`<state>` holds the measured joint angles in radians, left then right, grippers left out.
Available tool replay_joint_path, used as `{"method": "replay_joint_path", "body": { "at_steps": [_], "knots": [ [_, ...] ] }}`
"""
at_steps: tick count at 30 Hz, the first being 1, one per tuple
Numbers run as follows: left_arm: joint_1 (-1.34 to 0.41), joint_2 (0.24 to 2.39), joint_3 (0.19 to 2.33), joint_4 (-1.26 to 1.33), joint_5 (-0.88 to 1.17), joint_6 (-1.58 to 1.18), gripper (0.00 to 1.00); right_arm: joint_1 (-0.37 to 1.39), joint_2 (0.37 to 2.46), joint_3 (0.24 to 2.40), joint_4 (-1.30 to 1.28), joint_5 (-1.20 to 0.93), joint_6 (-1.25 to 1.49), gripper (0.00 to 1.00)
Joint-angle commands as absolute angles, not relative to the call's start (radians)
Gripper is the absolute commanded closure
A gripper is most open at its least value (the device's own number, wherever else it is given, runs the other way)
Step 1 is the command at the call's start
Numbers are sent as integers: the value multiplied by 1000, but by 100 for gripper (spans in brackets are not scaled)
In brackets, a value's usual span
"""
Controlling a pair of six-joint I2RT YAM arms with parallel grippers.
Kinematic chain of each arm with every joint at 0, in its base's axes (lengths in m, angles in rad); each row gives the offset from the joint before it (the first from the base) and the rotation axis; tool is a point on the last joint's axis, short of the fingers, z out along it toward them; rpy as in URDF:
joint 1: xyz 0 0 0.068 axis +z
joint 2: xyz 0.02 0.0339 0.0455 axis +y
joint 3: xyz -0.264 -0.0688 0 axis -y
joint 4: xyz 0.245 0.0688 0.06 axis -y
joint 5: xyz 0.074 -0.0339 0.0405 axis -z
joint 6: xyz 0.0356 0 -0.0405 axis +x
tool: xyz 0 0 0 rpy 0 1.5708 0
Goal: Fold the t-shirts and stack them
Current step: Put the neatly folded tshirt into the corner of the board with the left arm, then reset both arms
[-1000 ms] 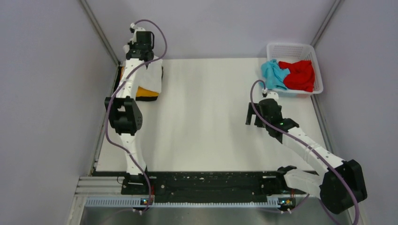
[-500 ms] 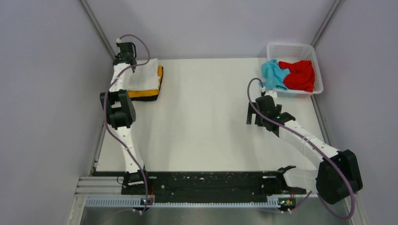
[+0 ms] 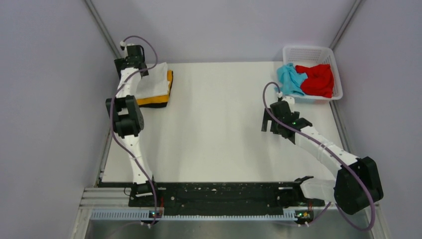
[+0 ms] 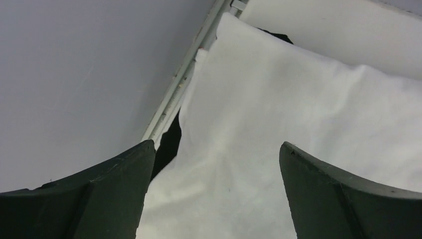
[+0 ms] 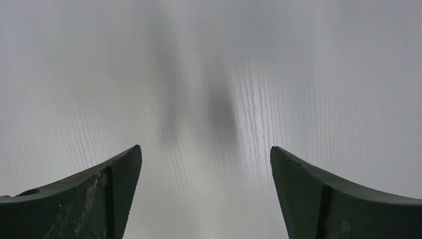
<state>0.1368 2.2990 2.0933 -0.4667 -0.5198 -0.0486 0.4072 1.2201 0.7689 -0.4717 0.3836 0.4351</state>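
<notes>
Table (image 3: 224, 124) far-left: L claw (image 4: 216, 145) nearer wall (image 3: 50, 99)

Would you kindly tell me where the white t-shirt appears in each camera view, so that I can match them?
Top external: the white t-shirt lies at the far-left corner of the table, on the orange t-shirt.
Left wrist: it fills the centre and right, behind the open fingers.
Right wrist: not in it; only bare table shows.
Shared landmark: the left gripper, over the shirt's left edge.
</notes>
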Motion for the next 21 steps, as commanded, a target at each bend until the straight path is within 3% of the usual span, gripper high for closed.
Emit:
{"method": "replay_joint_path", "body": {
  "at_steps": [1,6,13,18,21],
  "knots": [
    [129,2091,2034,-477,-425,-191,1,397,1146,784,-421,420,469,1],
    [69,1849,1750,-337,-336,-279,1,387,1075,730,-347,389,491,1],
    [-164,1385,1113,-98,-342,-408,1,294,929,597,-265,368,540,1],
    [-279,1149,759,-59,-261,-611,1,259,859,525,-229,364,500,1],
    [-341,1052,647,-109,-342,-668,1,259,853,515,-230,380,500,1]
  ]
}}
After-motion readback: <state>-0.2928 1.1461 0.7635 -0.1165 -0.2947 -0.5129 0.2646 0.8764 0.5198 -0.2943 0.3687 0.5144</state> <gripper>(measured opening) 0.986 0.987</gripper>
